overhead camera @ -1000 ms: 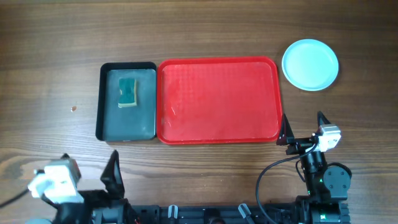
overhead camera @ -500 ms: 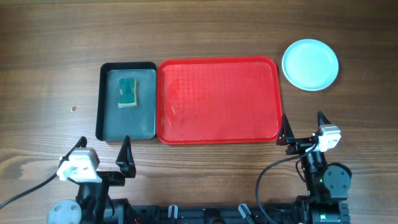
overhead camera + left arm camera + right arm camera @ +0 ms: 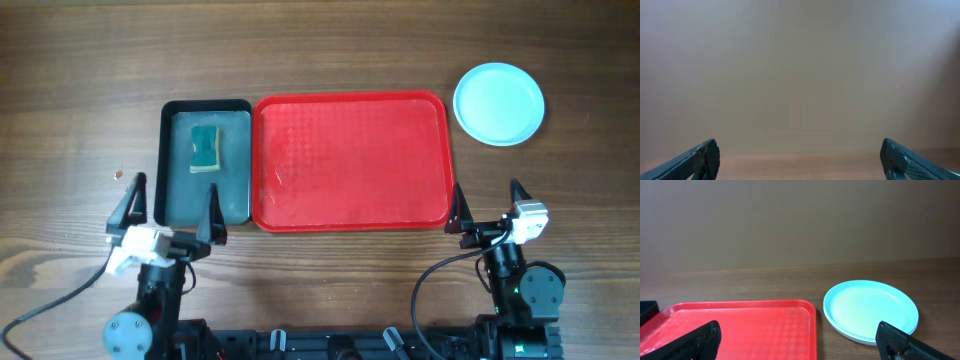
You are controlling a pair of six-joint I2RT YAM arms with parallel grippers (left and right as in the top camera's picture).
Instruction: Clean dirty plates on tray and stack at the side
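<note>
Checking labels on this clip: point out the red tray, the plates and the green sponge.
red tray (image 3: 350,160): overhead view, bare middle of its floor.
plates (image 3: 499,104): overhead view, centre of the top aqua plate.
green sponge (image 3: 205,148): overhead view, middle of its top face.

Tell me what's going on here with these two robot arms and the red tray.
Nothing is being handled right now. The red tray has no plates on it, and the plates sit stacked on the table off its far right corner, a pale aqua one on top. The green sponge lies in the black tray beside the red one. The left end effector and right end effector are both open and hold nothing, near the front of the table. The cleaning job looks essentially finished.
</note>
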